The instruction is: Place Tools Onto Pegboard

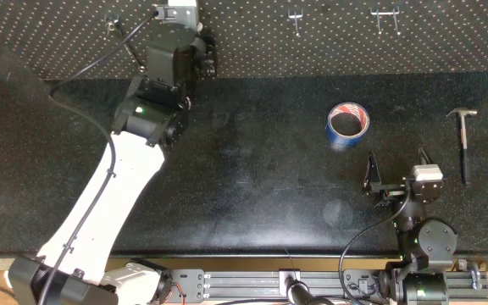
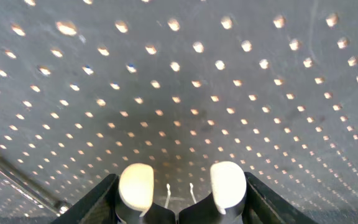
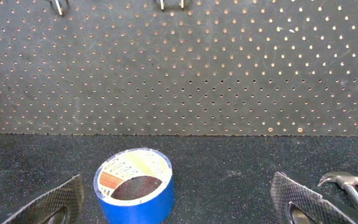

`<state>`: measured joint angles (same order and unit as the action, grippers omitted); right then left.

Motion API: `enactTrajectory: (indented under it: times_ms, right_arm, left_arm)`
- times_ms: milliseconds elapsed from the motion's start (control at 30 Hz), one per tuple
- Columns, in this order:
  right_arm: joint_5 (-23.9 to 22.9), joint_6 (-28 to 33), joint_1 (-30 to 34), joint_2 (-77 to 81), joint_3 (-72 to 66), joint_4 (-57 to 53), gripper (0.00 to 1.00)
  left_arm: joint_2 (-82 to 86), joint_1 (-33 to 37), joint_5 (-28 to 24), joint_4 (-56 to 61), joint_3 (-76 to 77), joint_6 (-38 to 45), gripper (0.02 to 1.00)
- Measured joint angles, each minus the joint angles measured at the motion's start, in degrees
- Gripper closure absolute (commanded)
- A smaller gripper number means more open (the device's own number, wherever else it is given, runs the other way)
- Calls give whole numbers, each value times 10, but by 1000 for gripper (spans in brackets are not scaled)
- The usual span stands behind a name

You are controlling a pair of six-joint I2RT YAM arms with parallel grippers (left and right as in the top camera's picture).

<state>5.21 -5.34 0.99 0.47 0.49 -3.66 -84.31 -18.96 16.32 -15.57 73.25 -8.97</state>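
The left gripper (image 2: 182, 185) is facing the pegboard (image 1: 329, 47) at the upper left of the top view, fingers closed on a tool with cream-and-black handles. The right gripper (image 1: 395, 169) is sitting at the lower right, fingers spread wide. The blue tape roll (image 1: 347, 124) is lying on the table (image 1: 252, 169) right of centre. The hammer (image 1: 463, 140) is lying near the right edge.

A black tabletop (image 1: 252, 178) carries a blue tape roll (image 1: 346, 124) and, well apart, a hammer (image 1: 463, 140) lying flat.

Tape roll (image 1: 347, 124) on table (image 1: 252, 178) mid-right, hammer (image 1: 463, 144) to its right, pegboard (image 1: 329, 47) behind w/ hooks (image 1: 296, 19).
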Motion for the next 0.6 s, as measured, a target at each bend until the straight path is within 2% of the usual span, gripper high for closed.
enactTrajectory:
  times_ms: [233, 600]
  right_arm:
    - [0, 0, 0, 0, 0, 0, 25]
    - [0, 0, 0, 0, 0, 0, 20]
  left_arm:
    - [-35, 2, -1, 71, 0, 13, 991]
    - [-80, 2, -14, 71, -1, 13, 989]
